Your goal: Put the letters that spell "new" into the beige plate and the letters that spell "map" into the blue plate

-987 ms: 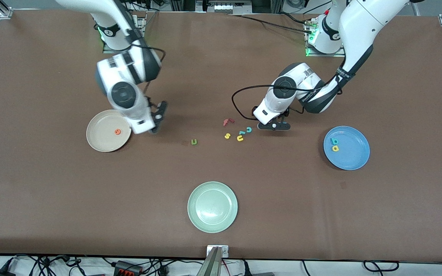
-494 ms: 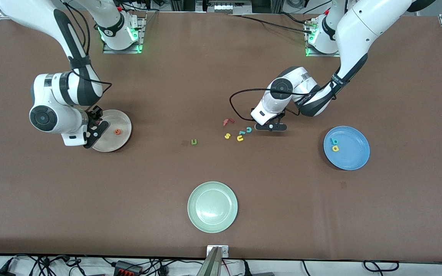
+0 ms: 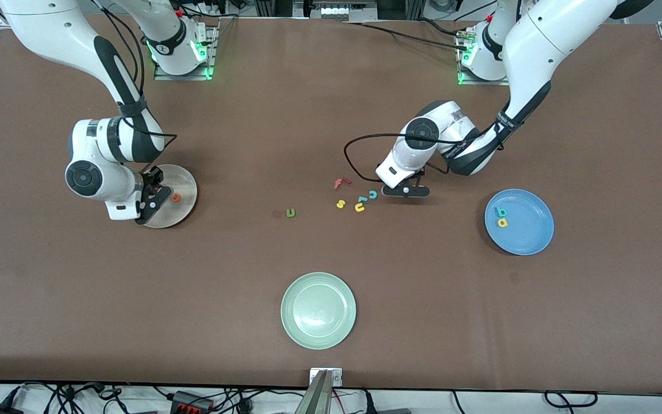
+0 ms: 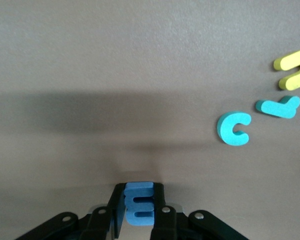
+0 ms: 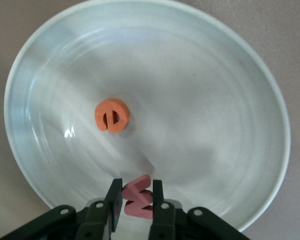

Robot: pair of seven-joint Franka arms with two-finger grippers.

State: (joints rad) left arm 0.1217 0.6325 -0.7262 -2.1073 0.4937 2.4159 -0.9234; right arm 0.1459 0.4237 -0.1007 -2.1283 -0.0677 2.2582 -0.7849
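Observation:
Low over the beige plate [image 3: 186,185], my right gripper [image 3: 154,194] is shut on the pinkish-red "w" [image 5: 138,197]. The orange "e" [image 3: 176,198] lies in that plate [image 5: 215,100], close to the gripper [image 5: 136,184]. My left gripper [image 3: 404,190] is down at the table beside the cluster of loose letters, shut on the blue "m" [image 4: 139,202]. The green "n" [image 3: 291,213] lies alone on the table between the arms. The blue plate [image 3: 529,230] holds the teal "p" [image 3: 500,211] and the yellow "a" [image 3: 502,222].
Loose letters lie near the left gripper: a red "f" [image 3: 341,183], yellow "s" [image 3: 341,203], yellow "u" [image 3: 360,207], teal "c" [image 3: 373,194] and a small teal piece [image 3: 362,199]. A pale green plate [image 3: 318,310] sits nearest the front camera.
My right arm swung from beside the beige plate to over it, carrying the "w". My left gripper closed on the "m".

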